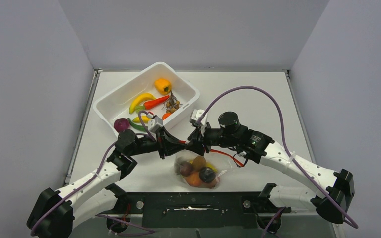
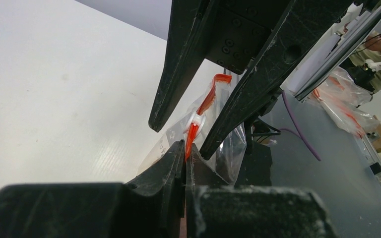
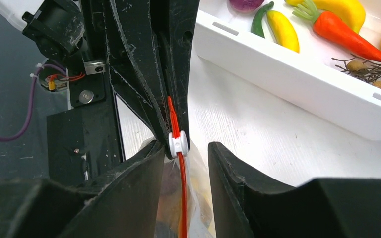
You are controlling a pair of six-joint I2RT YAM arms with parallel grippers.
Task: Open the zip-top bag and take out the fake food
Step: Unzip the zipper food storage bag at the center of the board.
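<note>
The clear zip-top bag (image 1: 201, 171) hangs low between my two grippers above the table's near edge, its red zip strip (image 3: 182, 191) along the top. Through the plastic I see fake food (image 1: 194, 178): orange, brown and dark pieces. My left gripper (image 2: 185, 148) is shut on the end of the zip strip (image 2: 192, 133). My right gripper (image 3: 187, 148) is open, its fingers (image 3: 139, 183) on either side of the strip just below the white slider (image 3: 177, 143), not touching it. From above, the left gripper (image 1: 177, 145) and right gripper (image 1: 195, 145) meet tip to tip.
A white tub (image 1: 129, 89) stands behind the grippers at the back left, holding several toy vegetables such as a banana (image 1: 140, 100), a carrot (image 1: 156, 103) and a yellow pepper (image 1: 162, 86). Its near wall (image 3: 297, 79) is close to the right gripper. Grey walls enclose the table.
</note>
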